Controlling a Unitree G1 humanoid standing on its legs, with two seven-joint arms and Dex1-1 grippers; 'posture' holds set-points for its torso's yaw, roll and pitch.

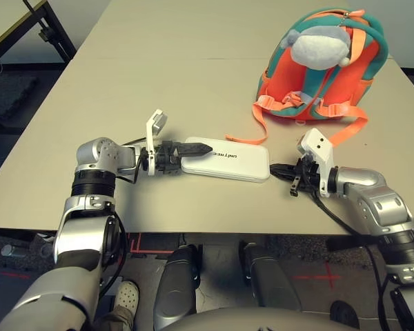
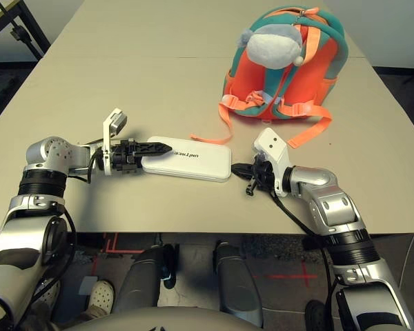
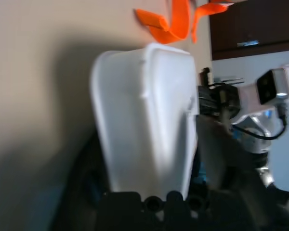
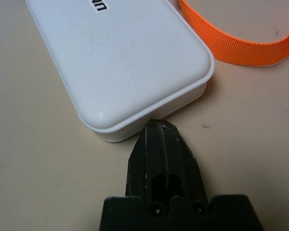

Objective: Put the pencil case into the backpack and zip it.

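On table [image 1: 159, 83] — white pencil case [image 1: 238, 169] outside backpack [image 1: 290, 76].

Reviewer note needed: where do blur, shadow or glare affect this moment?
Left wrist view: the pencil case and orange strap look soft, with a broad shadow on the table; right wrist view: strap weave crisp, faint sheen on the case's lid; left eye view: lettering readable.

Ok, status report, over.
Left end effector at flat white plastic pencil case; right end effector shut at case's right end; orange fabric strap beyond case.
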